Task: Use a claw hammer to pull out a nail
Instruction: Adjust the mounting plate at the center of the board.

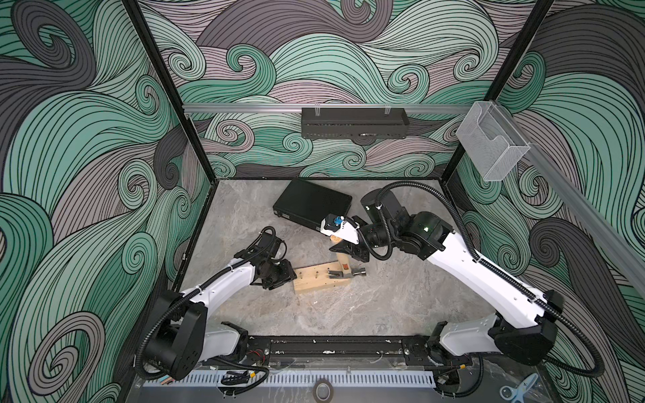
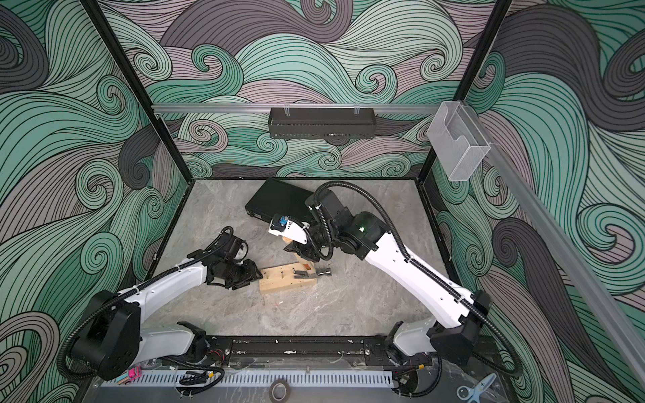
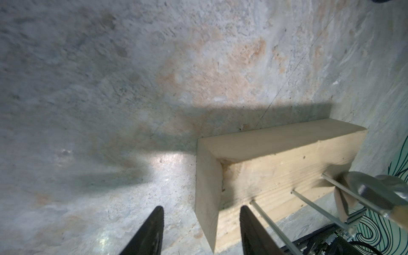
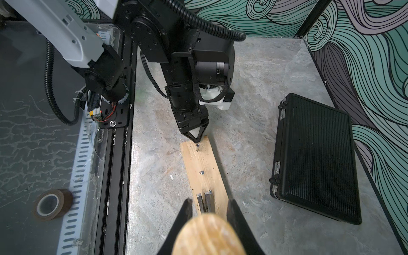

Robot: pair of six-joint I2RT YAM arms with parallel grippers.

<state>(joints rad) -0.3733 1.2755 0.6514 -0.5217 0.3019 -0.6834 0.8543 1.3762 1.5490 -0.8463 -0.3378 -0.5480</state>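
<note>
One grey surface (image 1: 349, 314) carries one black case (image 1: 312, 204) and one wooden block (image 1: 314, 281). One claw hammer (image 1: 343, 264) stands head-down on the block, its claw at the end one of three nails (image 3: 315, 207). It looks stiff, head-heavy and smooth-handled, so I'd grip high on the handle. The right hand (image 1: 345, 252) pinches that handle. The left hand (image 1: 289, 275) is spread at the block's other end.

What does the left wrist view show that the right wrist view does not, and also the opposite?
Only the left wrist view: the end face of the wooden block and the long shanks of the nails, seen from the side. Only the right wrist view: the black case, the tape roll, and the hammer's handle end, clamped in the right gripper. Both: the block's top, nails, the steel claw, and the left gripper.
</note>
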